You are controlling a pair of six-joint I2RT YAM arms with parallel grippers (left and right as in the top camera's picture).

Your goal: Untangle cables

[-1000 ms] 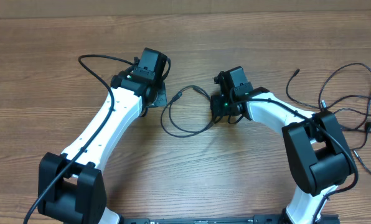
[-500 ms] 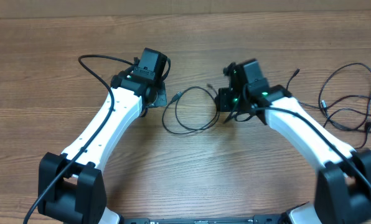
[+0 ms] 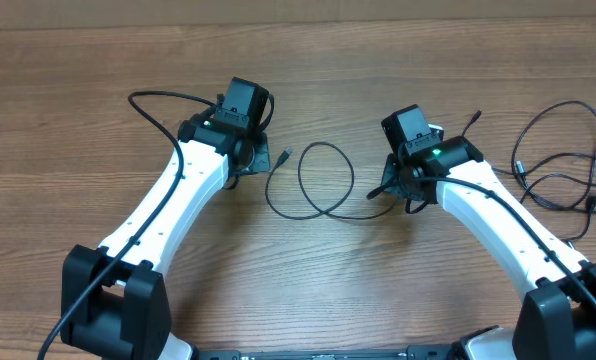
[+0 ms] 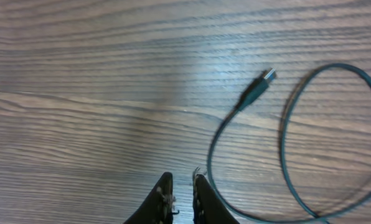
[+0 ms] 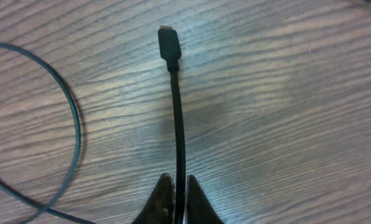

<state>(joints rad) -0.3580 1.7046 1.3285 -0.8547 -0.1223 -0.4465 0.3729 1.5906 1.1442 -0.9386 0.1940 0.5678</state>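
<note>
Left tool sits low over the wooden desk, tips pressed almost together with nothing between them. A black cable runs just beside its right finger. The cable's metal-tipped plug lies free ahead, and the cord curls into one open loop mid-desk. Now the right tool: it's pinching that cord just short of its other plug, lifted above the wood. Far right, more thin cables sprawl in loose, crossing loops.
</note>
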